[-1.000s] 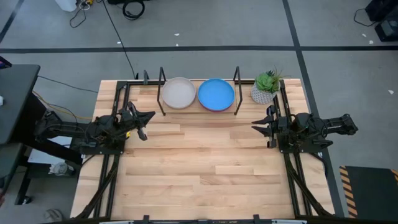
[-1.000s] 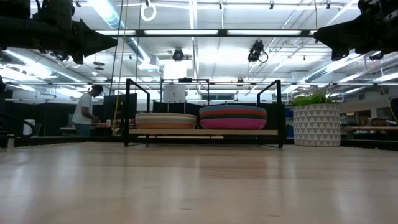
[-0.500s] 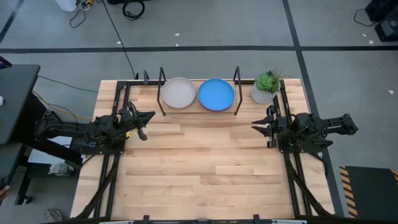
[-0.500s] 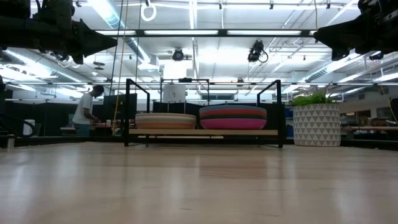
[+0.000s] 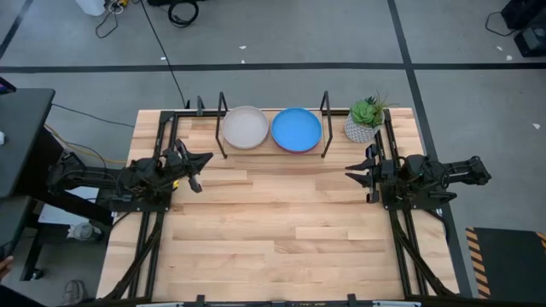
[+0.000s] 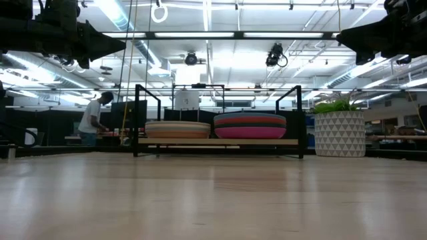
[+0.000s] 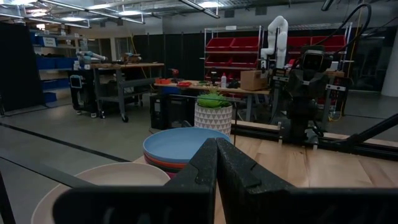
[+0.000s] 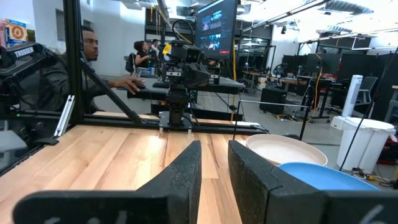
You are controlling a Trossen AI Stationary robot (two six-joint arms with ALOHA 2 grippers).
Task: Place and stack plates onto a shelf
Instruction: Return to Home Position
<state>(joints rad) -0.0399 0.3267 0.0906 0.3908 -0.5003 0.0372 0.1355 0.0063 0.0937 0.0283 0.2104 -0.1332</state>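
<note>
From above, the left gripper [image 5: 198, 170] and the right gripper [image 5: 357, 175] sit at the two sides of the table [image 5: 281, 239], tips facing each other. They are just where they were a moment ago. Nothing has moved.

The shelf [image 5: 223, 128] is off to the side of both sets of jaws, well apart from them. A grey plate [image 5: 245, 127] and a blue plate [image 5: 296, 130] lie on top there.

From table height, two piles [image 6: 177, 129] rest flat on the shelf.

The left wrist view shows its jaws pressed together, holding nothing. The right wrist view shows a small gap between its jaws, and they hold nothing too.

I think the job is done and the arms are home.
</note>
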